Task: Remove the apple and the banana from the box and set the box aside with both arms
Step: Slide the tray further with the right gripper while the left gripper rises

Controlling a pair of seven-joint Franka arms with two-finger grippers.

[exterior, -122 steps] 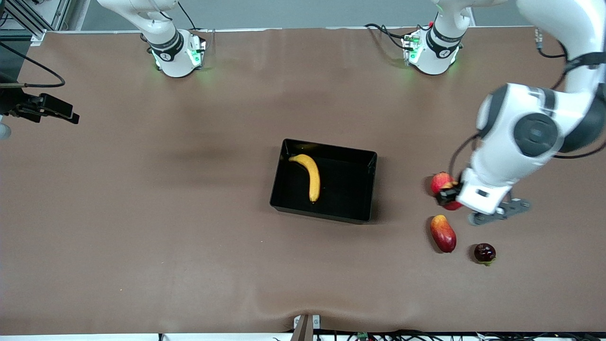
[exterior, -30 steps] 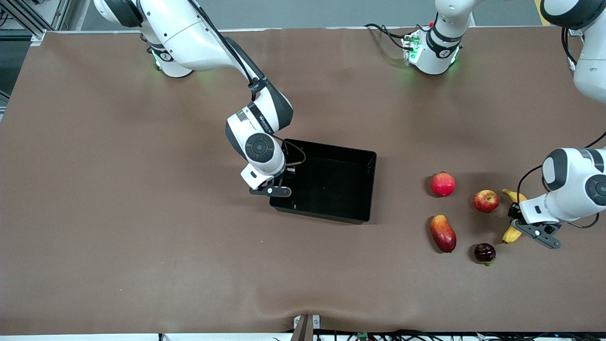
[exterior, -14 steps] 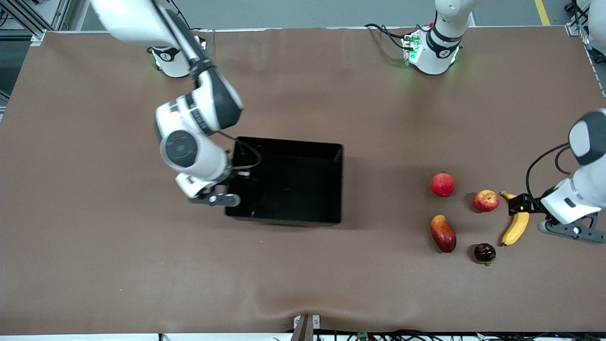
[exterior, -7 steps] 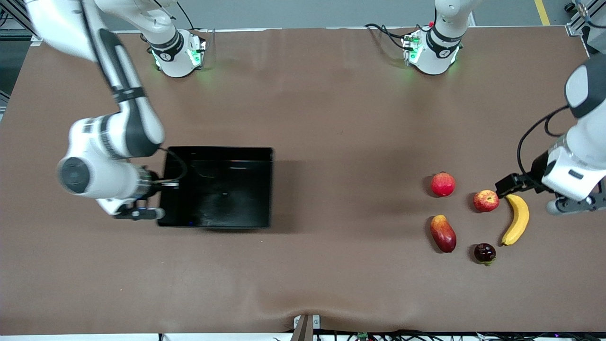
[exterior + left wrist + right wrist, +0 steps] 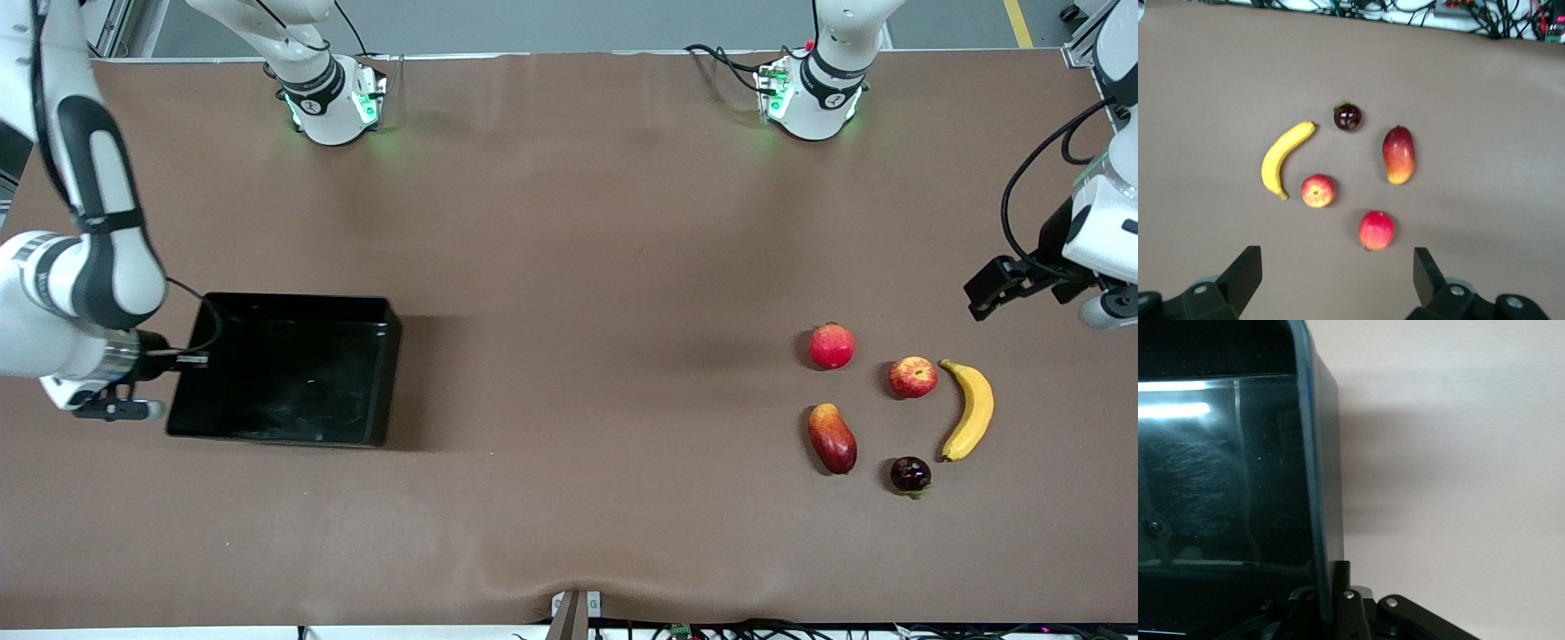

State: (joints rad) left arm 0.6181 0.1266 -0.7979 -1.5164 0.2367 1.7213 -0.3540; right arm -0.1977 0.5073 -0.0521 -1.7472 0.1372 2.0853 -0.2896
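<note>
A: What lies around the fruits, and does anything block them?

B: Five fruits sit grouped toward the left arm's end of the table, each apart from the others. The banana [image 5: 970, 410] lies on the cloth, its curve bowed toward the table's end, just beside the apple [image 5: 913, 377]. A plain red round fruit [image 5: 832, 346] rests a little farther from the front camera than the apple. An oval red-yellow mango [image 5: 832, 438] and a dark purple fruit with a green stem [image 5: 910, 475] lie nearer to that camera. Nothing covers any of them, and the left wrist view shows all five in the open.

A: And the grippers?

B: The left gripper [image 5: 1338, 283] hangs in the air with its black fingers [image 5: 1245, 273] spread wide and nothing between them, over bare cloth near the fruits. The right gripper [image 5: 182, 360] is clamped on the end wall of the black tray [image 5: 293, 431], at the right arm's end of the table. The right wrist view shows that thin wall pinched between the fingers, with the glossy inside of the tray on one side and cloth on the other.

A: Is anything in the tray?

B: Nothing shows inside it but reflections. It is well apart from the fruits, with a wide stretch of bare cloth between.

A: The surface and the room?

B: A brown cloth [image 5: 569, 222] covers the whole table, with a slight ripple at the edge nearest the front camera. Both arm bases [image 5: 331, 98] glow green along the farthest edge. Cables [image 5: 800, 629] run along the near edge.
</note>
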